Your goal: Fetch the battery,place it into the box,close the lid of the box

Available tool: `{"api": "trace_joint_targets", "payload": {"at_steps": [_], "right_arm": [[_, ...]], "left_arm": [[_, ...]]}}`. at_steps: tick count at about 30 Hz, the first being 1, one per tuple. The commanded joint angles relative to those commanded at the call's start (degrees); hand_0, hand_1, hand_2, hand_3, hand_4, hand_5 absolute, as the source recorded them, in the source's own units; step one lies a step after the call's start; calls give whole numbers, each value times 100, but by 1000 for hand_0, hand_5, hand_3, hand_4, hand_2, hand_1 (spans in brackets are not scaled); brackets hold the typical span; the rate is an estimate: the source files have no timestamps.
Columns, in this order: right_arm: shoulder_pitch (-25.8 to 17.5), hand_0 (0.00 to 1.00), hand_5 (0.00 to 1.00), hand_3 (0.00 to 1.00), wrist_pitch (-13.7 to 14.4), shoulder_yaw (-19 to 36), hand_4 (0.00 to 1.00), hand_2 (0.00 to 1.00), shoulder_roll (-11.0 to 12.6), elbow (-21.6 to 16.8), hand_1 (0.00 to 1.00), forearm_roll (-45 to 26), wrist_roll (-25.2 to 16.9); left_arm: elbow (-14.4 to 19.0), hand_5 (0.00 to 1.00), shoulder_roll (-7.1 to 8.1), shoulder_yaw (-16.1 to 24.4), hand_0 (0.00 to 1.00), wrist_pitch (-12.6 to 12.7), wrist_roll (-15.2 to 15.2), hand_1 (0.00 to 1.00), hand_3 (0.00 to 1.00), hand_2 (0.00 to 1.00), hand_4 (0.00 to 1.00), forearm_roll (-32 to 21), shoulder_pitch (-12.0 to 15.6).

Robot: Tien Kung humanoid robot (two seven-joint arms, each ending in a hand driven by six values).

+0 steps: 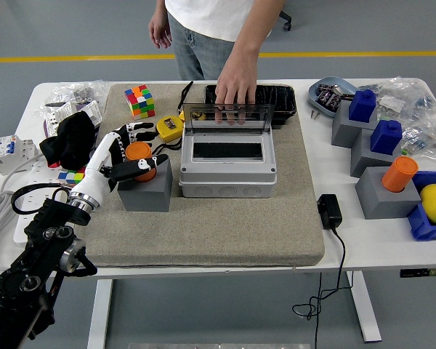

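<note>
Left hand (131, 154) clamped around orange battery (138, 153) on grey block (146, 191); person's hand (236, 91) holds box (227, 169) lid (227, 116)

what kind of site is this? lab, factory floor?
Likely a robotics test lab: a height-adjustable white table on grey flooring with a yellow floor line, a beige felt mat laid with props such as a grey plastic junction box and a multicoloured puzzle cube.

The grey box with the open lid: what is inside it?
Inside the grey box, only a dark rectangular opening shows, with no battery visible. A person's hand rests behind the clear raised lid; deeper corners stay hidden.
</note>
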State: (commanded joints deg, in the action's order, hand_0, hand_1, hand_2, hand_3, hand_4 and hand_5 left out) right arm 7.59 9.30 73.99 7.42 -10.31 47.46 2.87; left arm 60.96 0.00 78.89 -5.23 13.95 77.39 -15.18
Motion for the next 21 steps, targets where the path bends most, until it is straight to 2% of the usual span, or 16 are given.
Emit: {"api": "trace_joint_targets", "payload": {"at_steps": [11, 12, 17, 18, 21], "right_arm": [[-1, 843, 998, 832, 1, 5, 998, 807, 4, 0, 831, 2, 4], [-2, 843, 998, 832, 2, 12, 998, 807, 4, 0, 831, 6, 6], [3, 843, 998, 832, 3, 34, 998, 807, 8, 0, 831, 29, 16], [4, 843, 998, 832, 2, 36, 998, 807, 8, 0, 831, 28, 15], [5, 843, 998, 832, 3, 25, 998, 807, 7, 0, 831, 18, 10]], "left_arm": [[-20, 79, 0, -172, 697, -43, 0, 741, 679, 651, 998, -194, -19], [-23, 87, 0, -180, 655, -46, 0, 700, 630, 584, 998, -215, -20], [-41, 87, 0, -197, 655, -56, -4, 700, 630, 584, 998, -317, -28], [-44, 92, 0, -200, 565, -55, -6, 612, 523, 500, 998, -328, -30], [-58, 92, 0, -215, 565, -53, -10, 612, 523, 500, 998, -343, -35]]}}
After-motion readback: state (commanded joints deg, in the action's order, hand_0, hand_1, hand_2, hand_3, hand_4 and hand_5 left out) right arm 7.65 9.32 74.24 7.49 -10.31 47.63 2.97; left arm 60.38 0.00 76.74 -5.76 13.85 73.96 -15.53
